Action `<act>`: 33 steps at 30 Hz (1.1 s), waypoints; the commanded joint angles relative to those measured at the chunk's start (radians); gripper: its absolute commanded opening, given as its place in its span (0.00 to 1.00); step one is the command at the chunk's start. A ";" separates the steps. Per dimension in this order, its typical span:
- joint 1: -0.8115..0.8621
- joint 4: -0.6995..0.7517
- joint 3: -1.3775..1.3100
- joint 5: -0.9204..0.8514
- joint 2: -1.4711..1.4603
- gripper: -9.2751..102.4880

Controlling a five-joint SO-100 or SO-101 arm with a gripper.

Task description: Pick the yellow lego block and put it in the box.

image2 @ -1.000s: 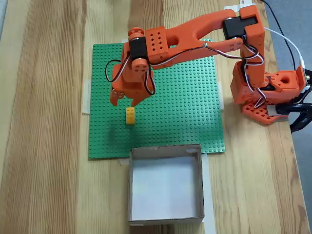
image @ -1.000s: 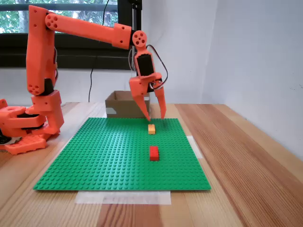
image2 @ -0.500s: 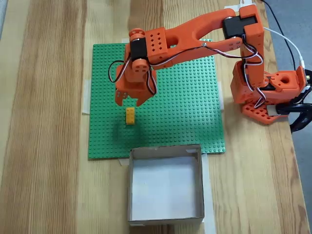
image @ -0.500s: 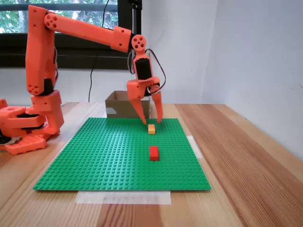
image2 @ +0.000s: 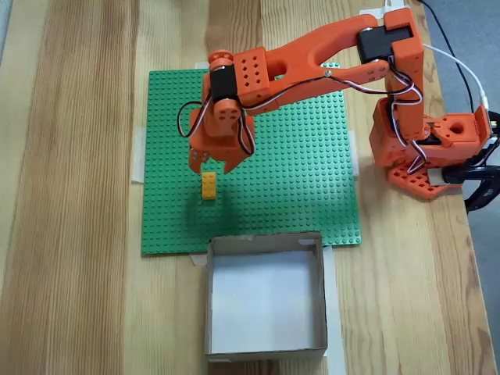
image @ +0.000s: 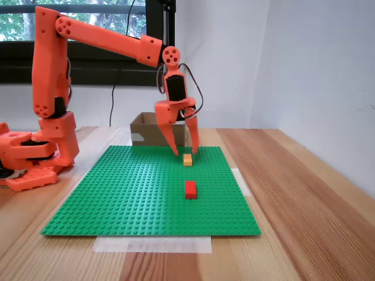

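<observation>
Wood table [image2: 70,195]: green baseplate [image2: 305,180] centre, box [image2: 266,301] at 6 o'clock, arm base [image2: 426,148] at 3.

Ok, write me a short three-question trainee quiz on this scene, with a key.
1. True or false: the yellow lego block is already inside the box.
2. Multiple choice: in the side-on fixed view, the red brick lies (a) nearer the camera than the yellow block, (b) inside the box, (c) off the green baseplate.
3. Short answer: is the pincer open or shut, and does it hold anything?

Key: 1. False; it lies on the baseplate. 2. (a). 3. Open and empty, its tips just above the baseplate close to the yellow block.
</observation>
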 commanded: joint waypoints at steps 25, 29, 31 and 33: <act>-0.087 0.023 -0.041 0.028 0.025 0.26; -0.086 0.020 -0.046 0.026 0.025 0.26; -0.084 0.011 -0.046 0.025 0.025 0.26; -0.084 0.006 -0.046 0.026 0.025 0.26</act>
